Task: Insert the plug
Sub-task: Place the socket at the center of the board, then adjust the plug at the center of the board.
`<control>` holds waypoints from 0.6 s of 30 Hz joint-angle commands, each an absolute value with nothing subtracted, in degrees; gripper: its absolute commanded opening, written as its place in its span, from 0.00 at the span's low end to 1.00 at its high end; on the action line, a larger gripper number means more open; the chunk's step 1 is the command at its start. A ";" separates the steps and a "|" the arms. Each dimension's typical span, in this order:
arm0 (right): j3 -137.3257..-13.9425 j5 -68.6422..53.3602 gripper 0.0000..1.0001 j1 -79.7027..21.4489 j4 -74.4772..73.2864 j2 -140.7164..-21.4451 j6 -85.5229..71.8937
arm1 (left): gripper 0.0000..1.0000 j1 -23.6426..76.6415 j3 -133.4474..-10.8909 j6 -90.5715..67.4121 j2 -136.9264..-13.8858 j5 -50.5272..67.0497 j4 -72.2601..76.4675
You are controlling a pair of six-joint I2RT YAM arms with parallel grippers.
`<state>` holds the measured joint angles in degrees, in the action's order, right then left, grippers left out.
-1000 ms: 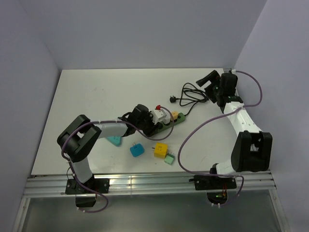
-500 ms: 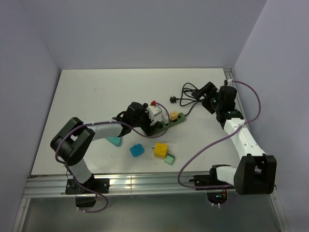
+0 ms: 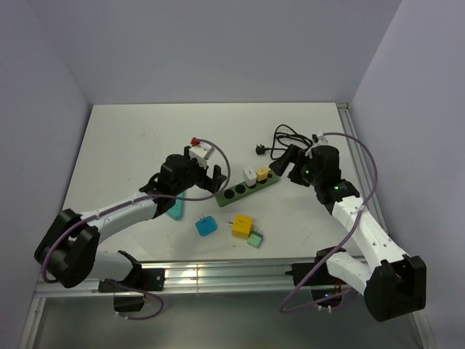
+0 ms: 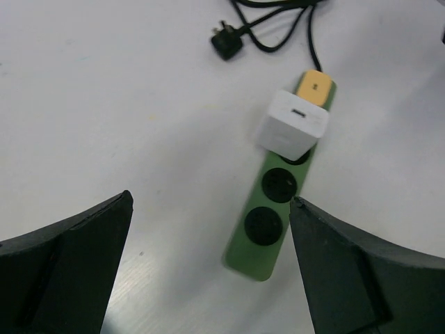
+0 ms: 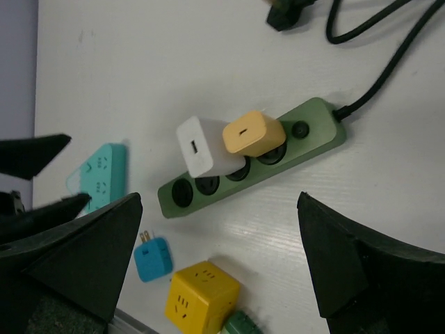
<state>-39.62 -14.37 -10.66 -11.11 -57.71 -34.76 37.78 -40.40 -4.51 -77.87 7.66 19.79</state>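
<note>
left hand (image 4: 210, 203) and right hand (image 5: 220, 198) are hanging spread, so the white plug (image 3: 249, 177), crowding the yellow plug (image 3: 261, 173) from its 9 o'clock, is risking sitting half-seated in the green strip (image 3: 234, 194).

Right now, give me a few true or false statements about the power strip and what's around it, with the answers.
1. The white charger is plugged into the green power strip. True.
2. The left fingers grip the white charger. False: they stand wide open, clear of it, with nothing between them.
3. Two sockets on the strip are empty. True.
4. The yellow cube is plugged into the strip. False: it lies on the table near the blue adapter, apart from the strip.
</note>
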 commanded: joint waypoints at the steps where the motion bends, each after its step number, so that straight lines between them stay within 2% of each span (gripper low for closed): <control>1: -38.15 -15.03 1.00 -15.28 -11.17 -54.15 -29.54 | 0.99 36.65 -36.22 -13.00 -70.68 0.45 24.07; 5: -33.67 -19.60 0.99 -16.96 -6.95 -51.24 -27.25 | 0.99 35.86 -32.88 -21.42 -64.61 -9.73 21.46; 12: -32.43 -20.93 0.98 -20.81 -8.34 -50.89 -22.50 | 0.99 35.33 -27.96 -25.13 -55.48 -14.23 19.95; 18: -30.33 -20.66 0.99 -27.15 -7.48 -48.97 -18.55 | 0.99 35.24 -26.98 -28.82 -53.79 -14.41 17.67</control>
<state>-31.86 -20.25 -25.04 -9.63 -51.40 -22.33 35.42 -26.74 -25.39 -54.54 -12.99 18.17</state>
